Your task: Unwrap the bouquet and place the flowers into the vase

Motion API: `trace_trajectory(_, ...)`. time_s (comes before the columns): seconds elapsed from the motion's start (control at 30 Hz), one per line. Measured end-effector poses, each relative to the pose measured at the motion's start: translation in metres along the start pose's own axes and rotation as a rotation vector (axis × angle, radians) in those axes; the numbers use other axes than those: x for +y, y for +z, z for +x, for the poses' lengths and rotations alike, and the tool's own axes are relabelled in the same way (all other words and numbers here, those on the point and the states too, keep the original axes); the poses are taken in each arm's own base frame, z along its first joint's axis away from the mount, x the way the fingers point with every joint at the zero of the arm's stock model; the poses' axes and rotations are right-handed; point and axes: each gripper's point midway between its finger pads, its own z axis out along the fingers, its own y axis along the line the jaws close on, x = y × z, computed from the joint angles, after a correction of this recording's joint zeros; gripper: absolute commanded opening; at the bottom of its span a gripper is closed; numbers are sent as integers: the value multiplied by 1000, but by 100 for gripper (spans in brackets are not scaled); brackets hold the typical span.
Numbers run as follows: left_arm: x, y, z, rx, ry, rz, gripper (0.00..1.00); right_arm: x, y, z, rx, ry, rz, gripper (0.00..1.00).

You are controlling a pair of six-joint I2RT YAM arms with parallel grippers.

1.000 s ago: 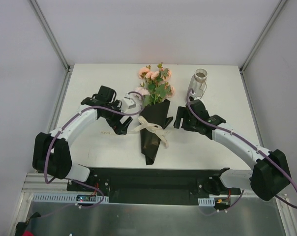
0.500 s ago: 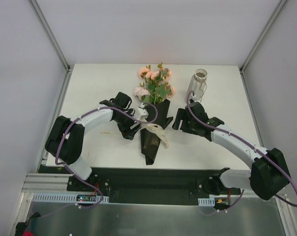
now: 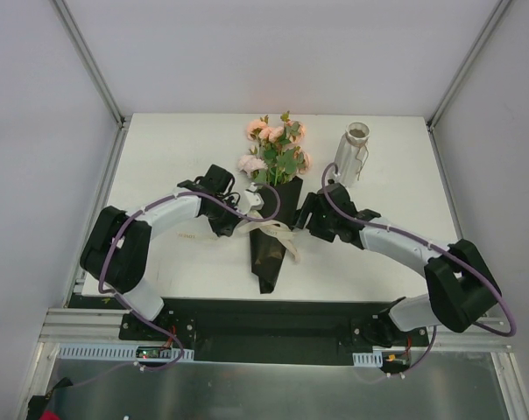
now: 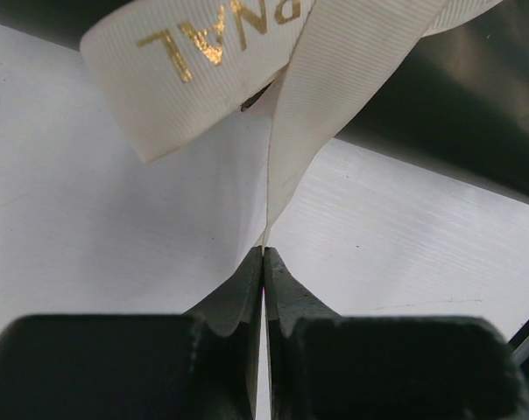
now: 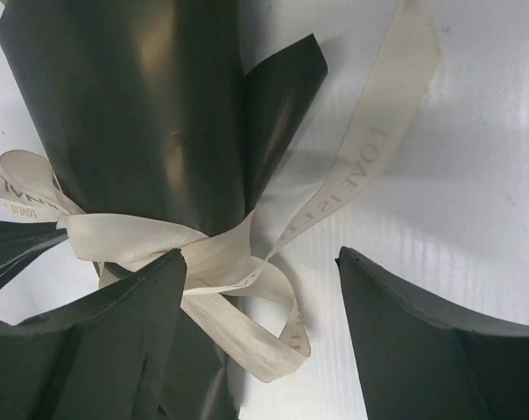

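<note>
The bouquet lies mid-table, its peach-pink flowers [image 3: 278, 147] pointing to the far side and its black paper cone [image 3: 268, 249] pointing toward me. A cream ribbon [image 3: 280, 233] is tied in a bow round the cone. At the cone's left side my left gripper [image 3: 245, 224] is shut; in the left wrist view a ribbon tail [image 4: 335, 79] runs down into the closed tips of that gripper [image 4: 264, 252]. My right gripper [image 5: 260, 254] stands open over the bow, a ribbon loop [image 5: 247, 324] between its fingers [image 5: 116, 341]. The pale vase [image 3: 355, 147] stands at the back right.
The black paper [image 5: 133, 114] fills the upper left of the right wrist view, with a loose flap [image 5: 282, 96] beside it. Metal frame posts [image 3: 89, 61] rise at the table's back corners. The right arm [image 3: 405, 249] reaches across from the right.
My left arm swung right to the bouquet and its jaws closed on the ribbon tail. My right gripper shifted left, closer to the bow.
</note>
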Motion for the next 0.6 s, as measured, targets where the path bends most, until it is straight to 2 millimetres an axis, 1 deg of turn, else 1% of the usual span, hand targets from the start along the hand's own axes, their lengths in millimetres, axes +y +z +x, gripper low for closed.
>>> trace_trajectory(0.17, 2, -5, -2, -8, 7, -23, 0, 3, 6, 10, 7, 46, -31, 71)
trace_trajectory(0.3, 3, -11, -6, -24, 13, -42, 0, 7, 7, 18, 25, 105, -51, 69)
trace_trajectory(0.4, 3, -16, -9, -39, 19, -52, 0, 9, 8, 23, 34, 147, -61, 66)
trace_trajectory(0.43, 3, -17, -10, -42, 21, -54, 0, 9, 9, 25, 37, 158, -61, 60)
trace_trajectory(0.5, 3, -19, -11, -47, 22, -59, 0, 9, 11, 27, 43, 173, -56, 53)
trace_trajectory(0.53, 3, -20, -12, -49, 23, -61, 0, 9, 12, 27, 43, 180, -55, 46)
trace_trajectory(0.6, 4, -21, -13, -53, 24, -66, 0, 8, 15, 28, 45, 193, -51, 39)
